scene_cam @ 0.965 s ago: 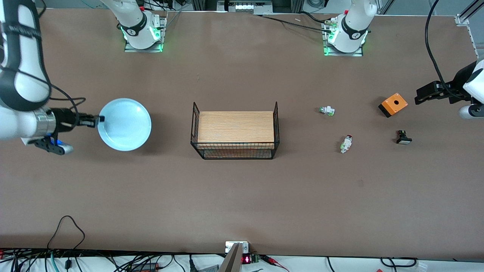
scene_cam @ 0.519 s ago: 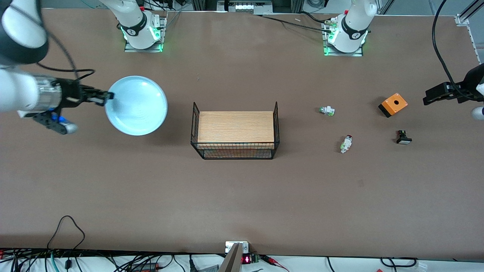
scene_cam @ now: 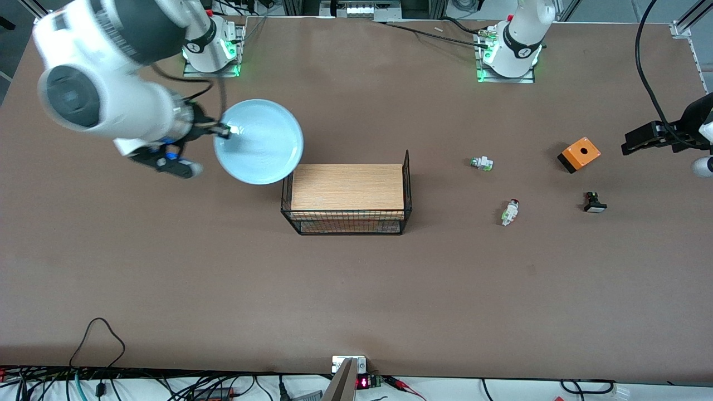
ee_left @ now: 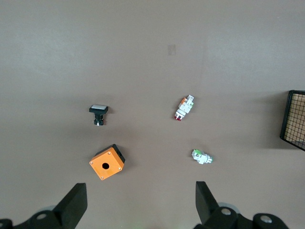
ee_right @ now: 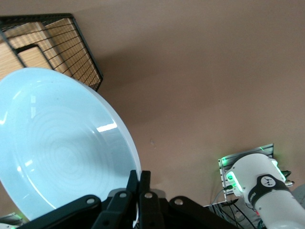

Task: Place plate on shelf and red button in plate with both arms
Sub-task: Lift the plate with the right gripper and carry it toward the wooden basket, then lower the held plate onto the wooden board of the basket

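Note:
My right gripper [scene_cam: 221, 130] is shut on the rim of the light blue plate [scene_cam: 260, 142] and holds it in the air, its edge over a corner of the wire basket [scene_cam: 409, 189]. In the right wrist view the plate [ee_right: 57, 143] takes up much of the left half beside the pinching fingers [ee_right: 141, 183]. The red button [scene_cam: 509, 211], white with a dark red cap, lies on the table toward the left arm's end; it also shows in the left wrist view [ee_left: 184, 108]. My left gripper [scene_cam: 629, 142] is open and empty in the air near the orange box [scene_cam: 579, 154], its fingers [ee_left: 76, 204] wide apart.
The wire basket holds a wooden board [scene_cam: 347, 187]. A green-capped button [scene_cam: 481, 163], an orange box with a hole and a black-and-white button [scene_cam: 594, 203] lie around the red button. Arm bases stand along the table's edge farthest from the front camera.
My right arm has lifted the plate off the table and carried it toward the basket. The left gripper has pulled back slightly toward the table's end.

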Robot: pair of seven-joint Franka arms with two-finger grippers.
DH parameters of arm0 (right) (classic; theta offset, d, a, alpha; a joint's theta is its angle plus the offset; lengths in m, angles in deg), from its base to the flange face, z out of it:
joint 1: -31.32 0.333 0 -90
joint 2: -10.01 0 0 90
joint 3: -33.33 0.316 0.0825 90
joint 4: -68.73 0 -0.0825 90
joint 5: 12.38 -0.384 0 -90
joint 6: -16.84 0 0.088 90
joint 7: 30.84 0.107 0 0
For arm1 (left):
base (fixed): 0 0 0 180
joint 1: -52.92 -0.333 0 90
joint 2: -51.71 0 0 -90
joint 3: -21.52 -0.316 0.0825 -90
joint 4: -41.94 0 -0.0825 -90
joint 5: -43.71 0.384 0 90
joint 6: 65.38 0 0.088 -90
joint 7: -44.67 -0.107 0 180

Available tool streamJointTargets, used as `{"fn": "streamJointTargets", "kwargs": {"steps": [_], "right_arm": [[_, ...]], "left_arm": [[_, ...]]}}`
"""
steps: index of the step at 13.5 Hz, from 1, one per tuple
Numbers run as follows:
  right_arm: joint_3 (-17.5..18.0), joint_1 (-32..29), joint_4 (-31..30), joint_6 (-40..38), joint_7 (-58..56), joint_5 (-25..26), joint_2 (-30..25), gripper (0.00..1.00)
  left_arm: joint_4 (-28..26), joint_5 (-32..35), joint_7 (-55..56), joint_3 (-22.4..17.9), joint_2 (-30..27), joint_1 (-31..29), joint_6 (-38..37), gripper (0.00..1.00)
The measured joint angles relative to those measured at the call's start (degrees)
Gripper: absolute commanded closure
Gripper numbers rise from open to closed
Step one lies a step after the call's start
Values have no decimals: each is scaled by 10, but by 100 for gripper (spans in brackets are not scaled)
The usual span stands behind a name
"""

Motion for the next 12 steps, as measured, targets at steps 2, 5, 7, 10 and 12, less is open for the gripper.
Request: {"fn": "streamJointTargets", "kwargs": {"steps": [2, 5, 7, 10, 12], "right_arm": [[29, 1, 1, 4, 40, 12, 0, 100], [50, 2, 1, 21, 83, 14, 1, 100], [57, 14, 1, 49, 115, 14, 7, 100], [59, 43, 1, 103, 155, 15, 27, 100], [59, 58, -1, 140, 173, 18, 41, 100]], "left_arm": [[0, 0, 0, 0, 0, 0, 0, 0], [0, 0, 0, 0, 0, 0, 0, 0], [0, 0, 0, 0, 0, 0, 0, 0], [0, 0, 0, 0, 0, 0, 0, 0], [0, 0, 0, 0, 1, 0, 0, 0]]}}
